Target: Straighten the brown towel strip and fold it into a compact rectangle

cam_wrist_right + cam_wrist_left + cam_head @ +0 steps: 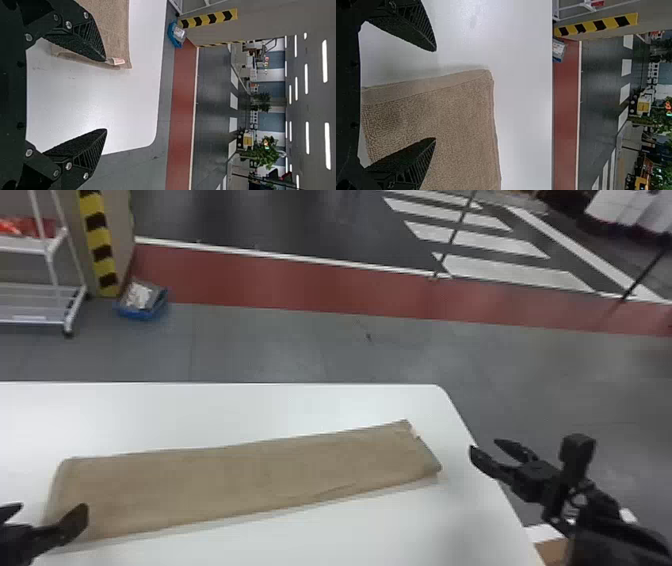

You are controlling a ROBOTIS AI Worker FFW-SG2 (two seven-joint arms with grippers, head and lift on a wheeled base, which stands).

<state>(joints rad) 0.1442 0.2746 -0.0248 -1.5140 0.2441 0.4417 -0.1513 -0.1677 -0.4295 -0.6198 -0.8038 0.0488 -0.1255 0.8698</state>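
A smooth white desk (280, 402) with rounded corners stands at the near side. Beyond it lies a grey floor (300, 345), then a flat brick-red floor band (280, 285), edged in white. Past that, a dark grey roadway (260, 220) carries broad white painted stripes (520, 270) toward the far right. At far left stands a white metal shelf rack (32, 321) with red items (42, 227) on an upper level. Just right of it are a yellow-and-black striped strip (100, 237) and a shallow blue tray (137, 313) on the floor. Farther off, the right wrist view shows a leafy green plant (267, 154) and long white ceiling lights (327, 144).
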